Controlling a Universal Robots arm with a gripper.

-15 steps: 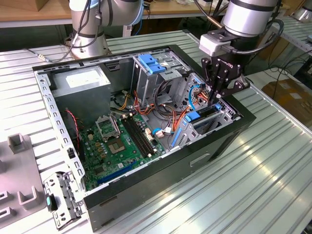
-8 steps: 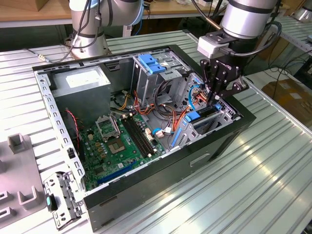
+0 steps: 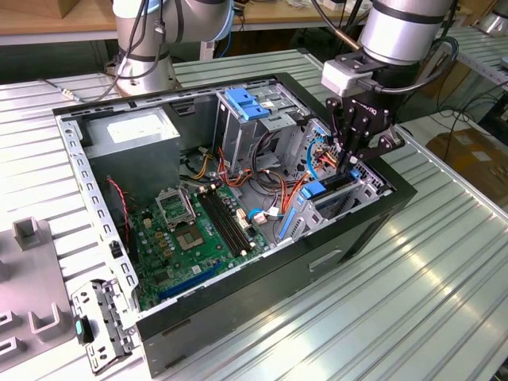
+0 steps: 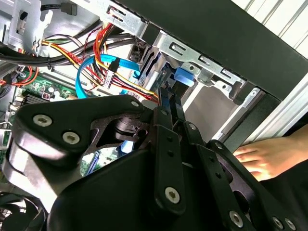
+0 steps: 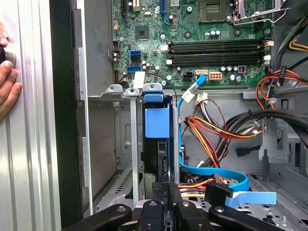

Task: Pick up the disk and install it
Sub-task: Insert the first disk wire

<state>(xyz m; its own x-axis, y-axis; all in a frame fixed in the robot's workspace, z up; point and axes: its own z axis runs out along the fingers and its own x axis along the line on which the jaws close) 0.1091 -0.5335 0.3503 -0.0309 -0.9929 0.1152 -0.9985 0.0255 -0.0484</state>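
Note:
The disk (image 5: 157, 120) stands on edge in the drive bay (image 3: 361, 184) at the exterior view's right of the open computer case (image 3: 238, 198). Its bright blue carrier and dark body show in the first wrist view. In the exterior view its blue carrier shows at the bay's mouth (image 3: 317, 190). My gripper (image 3: 349, 157) hangs straight over that bay. In both wrist views the two black fingers (image 4: 166, 103) lie close together, and their tips rest at the disk's near end (image 5: 163, 180). The blue tab (image 4: 185, 77) of the carrier sits just past the fingertips.
Orange, red and blue cables (image 5: 211, 139) crowd the space beside the bay. The green motherboard (image 3: 198, 230) lies on the case floor, and a tall metal cage with a blue handle (image 3: 246, 107) stands behind. A person's hand (image 4: 264, 161) rests outside the case wall.

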